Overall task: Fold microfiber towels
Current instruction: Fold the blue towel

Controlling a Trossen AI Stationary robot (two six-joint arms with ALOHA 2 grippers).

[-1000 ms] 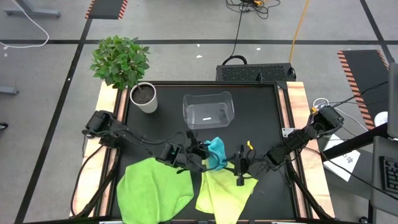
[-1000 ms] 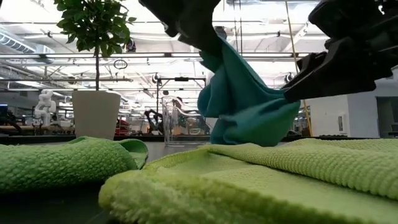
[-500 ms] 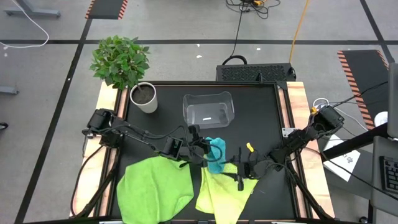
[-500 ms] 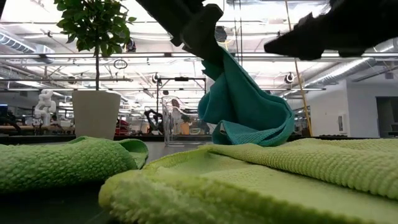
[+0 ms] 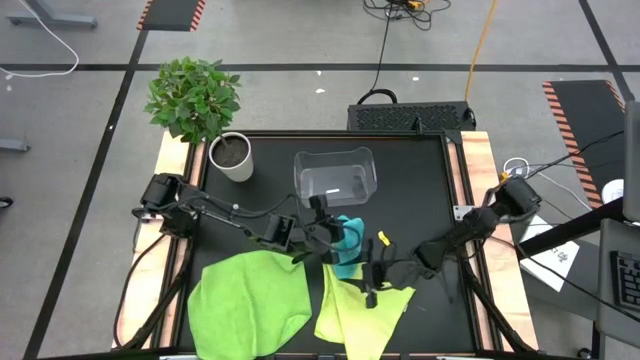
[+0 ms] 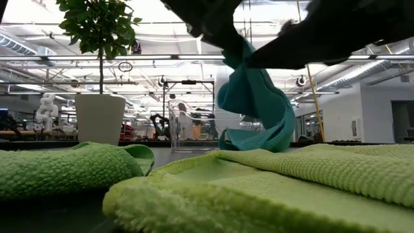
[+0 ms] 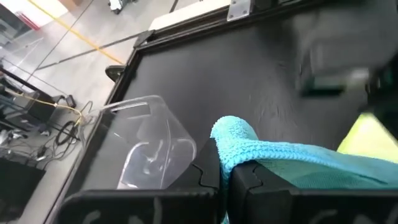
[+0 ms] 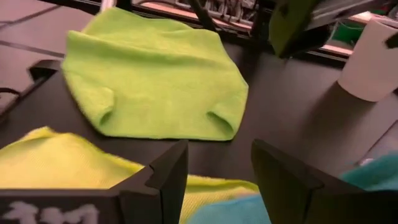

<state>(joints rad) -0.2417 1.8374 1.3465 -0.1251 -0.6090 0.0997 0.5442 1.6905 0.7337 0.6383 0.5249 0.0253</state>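
Note:
My left gripper (image 5: 328, 236) is shut on the turquoise towel (image 6: 255, 103) above mid-table, and the towel hangs from it in a narrow drape. The bright green towel (image 5: 250, 300) lies flat at the near left, and the pale yellow-green towel (image 5: 360, 312) lies flat at the near middle. My right gripper (image 8: 217, 168) stands open just right of the turquoise towel, above the yellow-green one, with nothing between its fingers. It points toward the table's left. A bit of turquoise (image 8: 233, 211) shows below its fingers. My left gripper pinches a bunched upper part of the turquoise towel (image 7: 231, 157) between its two fingers; one layer or several, I cannot tell. The fingers come from the table's left, slanting downward. The towel hangs slack below them, its lower end (image 6: 259, 144) resting on the yellow-green towel.
A clear plastic bin (image 5: 335, 178) stands at the far middle, just beyond the left gripper. A potted plant in a white pot (image 5: 230, 158) stands at the far left corner. Bare black tabletop (image 5: 420, 190) lies at the far right.
My right gripper has come away from the turquoise towel's side, risen and shifted toward the table's left. That side of the towel has dropped in, so it hangs narrower than before. My left gripper, still shut on the towel, has carried it slightly rightward and toward the bin.

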